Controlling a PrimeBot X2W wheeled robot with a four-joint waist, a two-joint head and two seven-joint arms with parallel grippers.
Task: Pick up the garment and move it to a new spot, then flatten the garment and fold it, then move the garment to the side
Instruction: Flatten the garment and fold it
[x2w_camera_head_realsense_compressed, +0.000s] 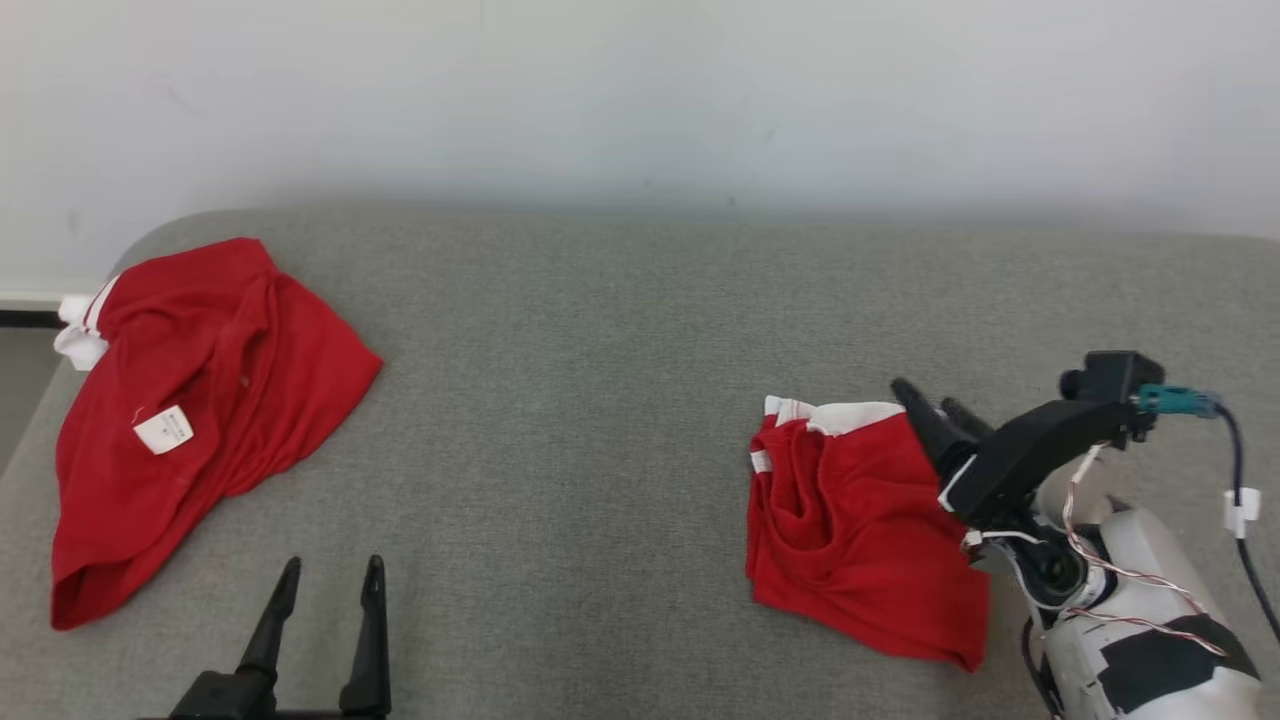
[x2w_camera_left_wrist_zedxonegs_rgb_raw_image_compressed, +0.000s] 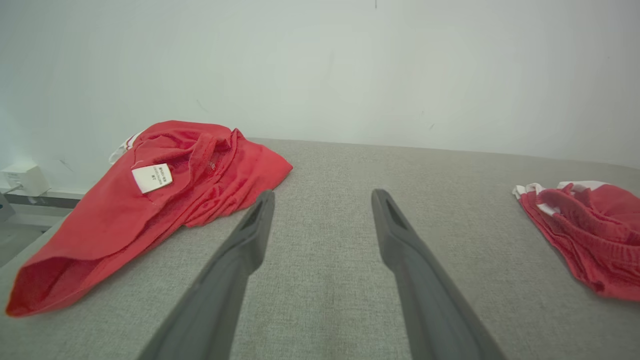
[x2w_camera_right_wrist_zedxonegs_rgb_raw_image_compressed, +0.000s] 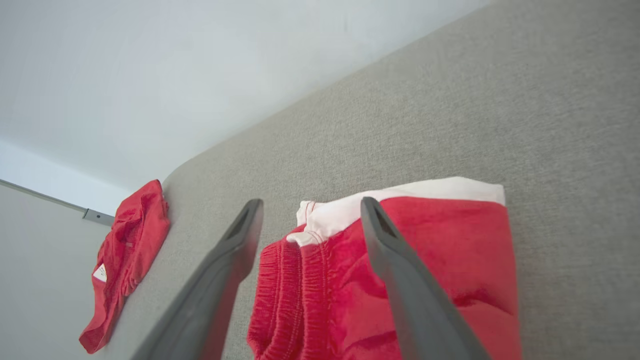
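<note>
Closest to the head camera, at 7 o'clock, the left gripper (x2w_camera_head_realsense_compressed: 333, 565) rests low over the grey fabric surface (x2w_camera_head_realsense_compressed: 600, 400). Its two dark fingers stand wide apart with nothing between them; the left wrist view shows bare cloth in the gap of that gripper (x2w_camera_left_wrist_zedxonegs_rgb_raw_image_compressed: 324, 195).

At 4 o'clock in the head view lie the red shorts (x2w_camera_head_realsense_compressed: 850, 520), crumpled, with white trim along the far edge. The right gripper (x2w_camera_head_realsense_compressed: 925, 395) reaches in from 4 o'clock over their upper right corner. In the right wrist view its fingers (x2w_camera_right_wrist_zedxonegs_rgb_raw_image_compressed: 311, 202) are spread apart above the shorts (x2w_camera_right_wrist_zedxonegs_rgb_raw_image_compressed: 450, 260), the white hem and gathered waistband showing between them. They clasp nothing; whether a tip brushes the cloth I cannot tell.

Well apart, at 9 o'clock, a second red garment (x2w_camera_head_realsense_compressed: 200, 400) lies heaped near the surface's rounded corner, a white label (x2w_camera_head_realsense_compressed: 164, 430) facing up. A pale wall (x2w_camera_head_realsense_compressed: 640, 100) rises at 12 o'clock.
</note>
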